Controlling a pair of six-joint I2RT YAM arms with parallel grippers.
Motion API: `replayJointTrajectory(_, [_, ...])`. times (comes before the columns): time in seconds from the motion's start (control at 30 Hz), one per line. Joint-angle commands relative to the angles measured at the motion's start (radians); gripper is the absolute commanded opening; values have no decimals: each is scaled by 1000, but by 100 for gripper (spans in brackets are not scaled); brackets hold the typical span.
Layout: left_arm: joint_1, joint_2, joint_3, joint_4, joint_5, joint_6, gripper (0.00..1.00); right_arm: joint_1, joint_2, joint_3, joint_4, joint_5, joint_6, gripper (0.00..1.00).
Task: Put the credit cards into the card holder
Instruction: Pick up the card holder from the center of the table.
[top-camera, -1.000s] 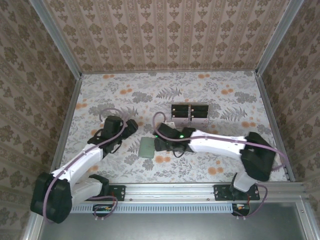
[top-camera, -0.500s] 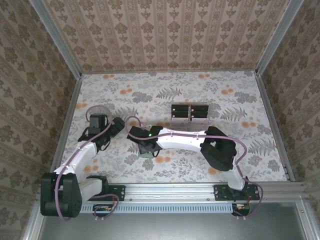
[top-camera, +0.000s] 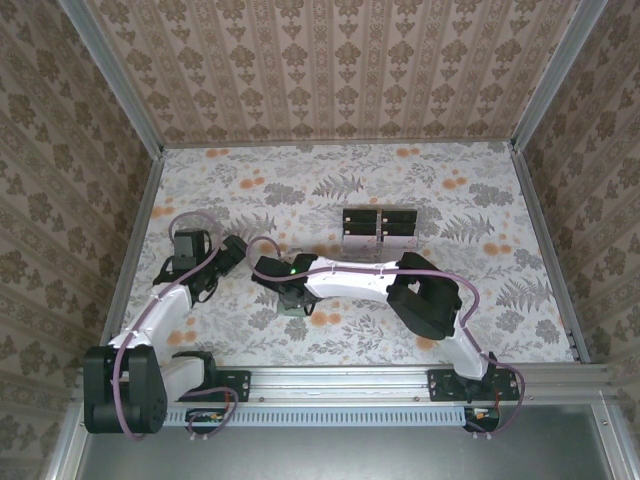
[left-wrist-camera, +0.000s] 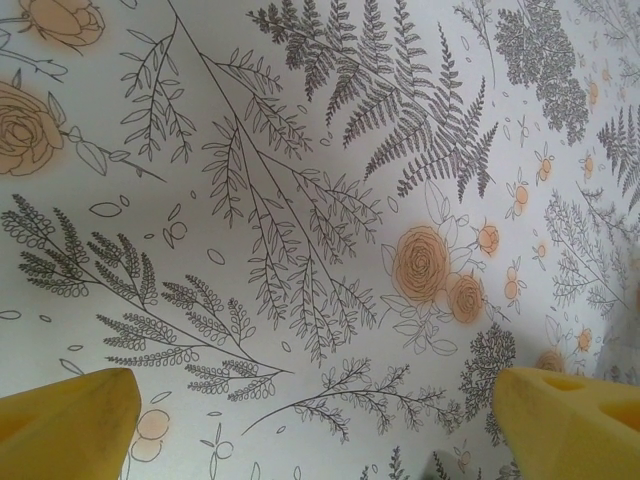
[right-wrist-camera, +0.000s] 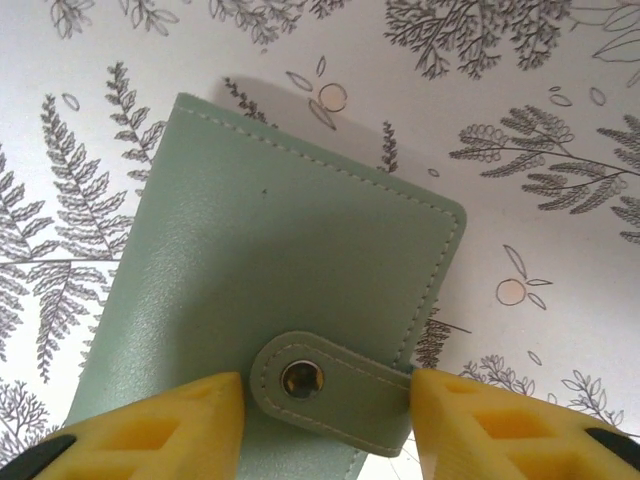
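Card holder (right-wrist-camera: 270, 260) lies closed on the floral table (top-camera: 480, 200), its strap (right-wrist-camera: 330, 385) snapped shut, so any contents are hidden. Right gripper (right-wrist-camera: 328, 405) straddles that strap, 1 yellow finger at each end; whether it pinches cannot be told. Left gripper (left-wrist-camera: 310, 420) hangs released, its 2 fingers (left-wrist-camera: 70, 425) spread wide over patterned cloth. Farther back, a clear stand (top-camera: 380, 228) holds black blocks.

Right arm (top-camera: 350, 280) across centre, stand (top-camera: 380, 228) behind it, open tabletop (top-camera: 480, 190) beyond
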Motion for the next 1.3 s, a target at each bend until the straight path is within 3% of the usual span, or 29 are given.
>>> replayJointTrajectory(0.0, [9, -10, -19, 16, 23, 22, 100, 2, -1, -22, 14, 61, -9, 47])
replayJointTrajectory(0.33, [8, -14, -24, 18, 36, 24, 100, -4, -6, -48, 38, 71, -25, 29])
replayJointTrajectory(0.57, [6, -31, -28, 7, 40, 32, 100, -12, -31, -70, 56, 69, -58, 0])
replayJointTrajectory(0.8, [-32, -18, -20, 25, 64, 46, 100, -23, -130, -160, 129, 71, -100, 0])
replayJointTrajectory(1.27, [-273, 192, 40, 226, 129, -12, 100, -50, -291, -326, 312, 22, -114, 0])
